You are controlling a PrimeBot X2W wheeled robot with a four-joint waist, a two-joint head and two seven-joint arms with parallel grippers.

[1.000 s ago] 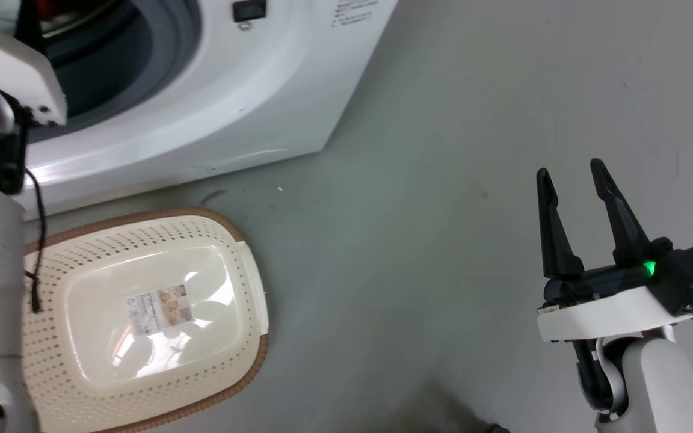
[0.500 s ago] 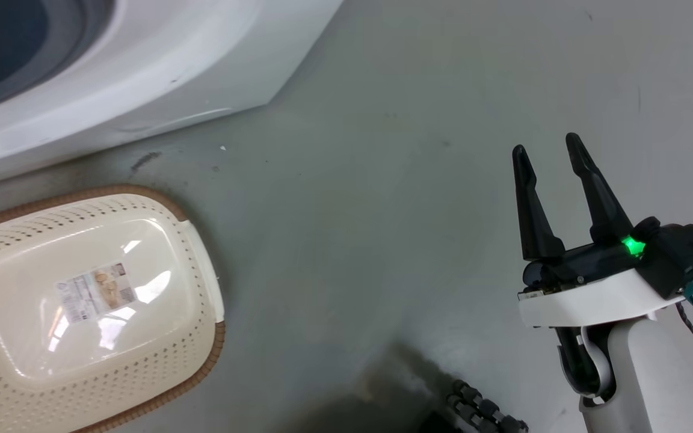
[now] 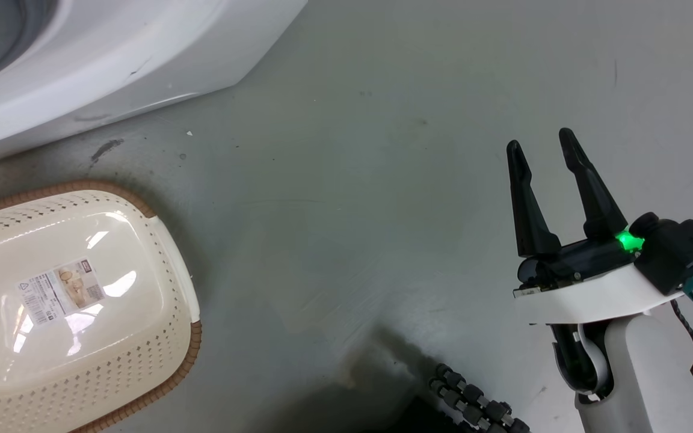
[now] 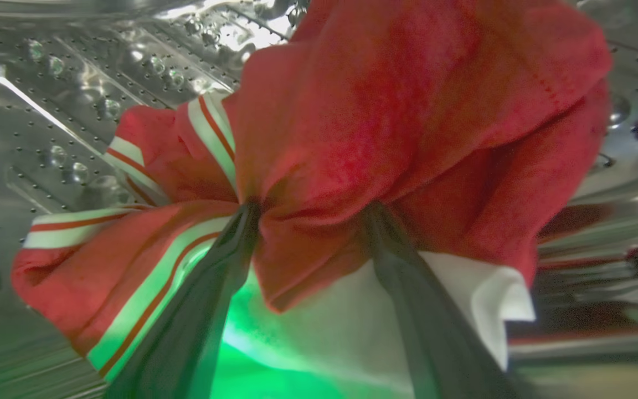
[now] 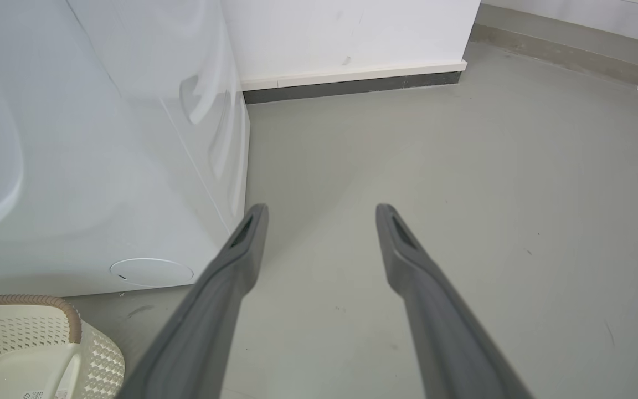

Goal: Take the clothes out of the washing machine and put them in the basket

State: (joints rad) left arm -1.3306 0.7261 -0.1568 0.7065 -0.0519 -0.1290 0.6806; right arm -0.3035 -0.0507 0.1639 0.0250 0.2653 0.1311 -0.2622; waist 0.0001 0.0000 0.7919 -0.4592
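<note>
Inside the perforated steel drum of the washing machine, my left gripper is closing on the clothes. They are red fabric with white panels and thin stripes, and a thick fold is bunched between the two dark fingers. The cream basket with its brown rim sits on the floor before the washing machine, with nothing in it. My right gripper hangs open over bare floor, well to the right of the basket. From the right wrist, the right gripper holds nothing, with the washing machine and basket at its left.
Grey floor spreads between the basket and my right arm. A black ribbed cable lies at the bottom edge. A white wall with dark skirting stands behind the washing machine.
The head camera has swung, so the washing machine and basket slid left in the picture and my left arm left it. The right gripper stays open, barely moved.
</note>
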